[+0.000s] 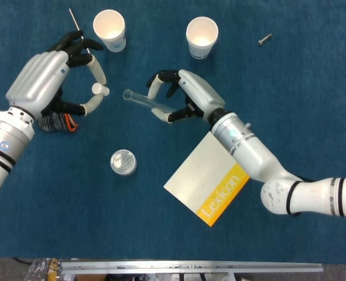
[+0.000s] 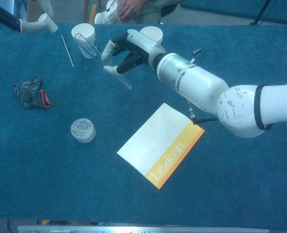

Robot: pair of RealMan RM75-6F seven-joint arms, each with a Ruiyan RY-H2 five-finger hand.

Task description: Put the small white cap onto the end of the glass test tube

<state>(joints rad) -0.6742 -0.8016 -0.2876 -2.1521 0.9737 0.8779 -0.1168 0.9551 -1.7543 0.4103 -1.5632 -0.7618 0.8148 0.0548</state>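
Test tube (image 1: 142, 100) is up off the counter (image 1: 290, 70), pinched in the right robot hand (image 1: 181, 99) with one end pointing across at the left robot hand (image 1: 58, 76). Over there the small white cap (image 1: 98, 89) sits nipped between fingertips, the other fingers fanned out, just short of the tube's mouth. Looks like the closing approach, and it's all about alignment: the cap's opening wants to face straight down the tube's axis, and the push should come gently along that line, not across it, because glass held near its middle will lever. Room to work? Decent between the two hands. The booklet (image 1: 213, 174) lies under the right forearm, clear of the action. Watch the two paper cups (image 1: 109, 29) behind, easy to knock, then the little tin (image 1: 123, 162) nearer in, and the thin rod (image 1: 76, 20) beside the left fingers.
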